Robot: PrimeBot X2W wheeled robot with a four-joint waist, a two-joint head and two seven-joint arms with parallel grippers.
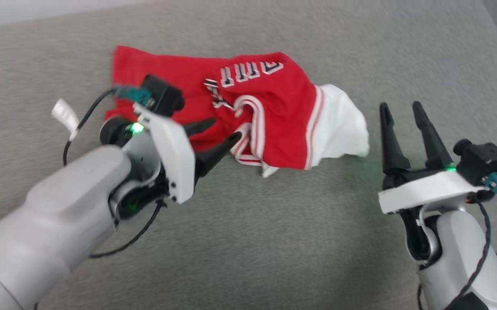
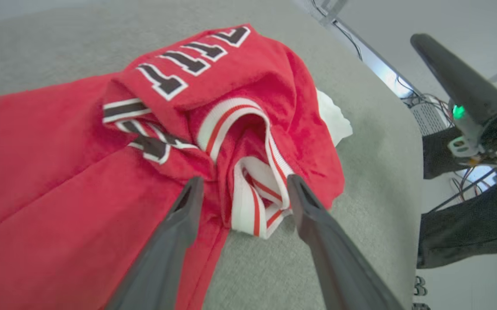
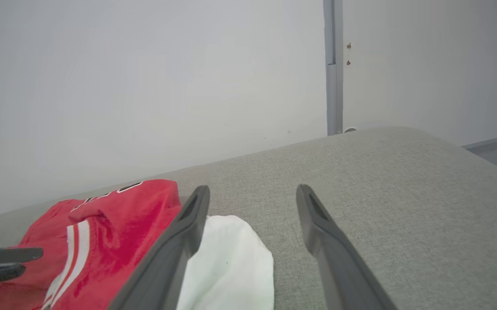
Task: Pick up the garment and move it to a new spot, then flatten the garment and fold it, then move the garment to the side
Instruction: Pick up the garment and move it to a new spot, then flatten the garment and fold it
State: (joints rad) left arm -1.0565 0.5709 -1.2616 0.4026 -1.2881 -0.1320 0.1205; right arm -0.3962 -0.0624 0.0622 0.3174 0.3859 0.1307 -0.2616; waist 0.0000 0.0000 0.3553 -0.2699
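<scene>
Flattening looks like the next step: shirt [image 1: 274,107] lies bunched on the grey cushion [image 1: 274,241], and neither claw holds it.
Shirt sits upper middle of the head frame, long axis roughly left-right. White sleeve [image 1: 339,125] is at the right end, lettering [image 1: 253,71] upside down along the top edge, collar trim [image 2: 231,116] facing lower middle. Left claw [image 2: 245,180] is spread, straddling the trim, nothing pinched. Right claw [image 1: 400,105] is spread too, lower right, just beside the sleeve. Next I'd put a claw on each opposite edge and pull outward.
</scene>
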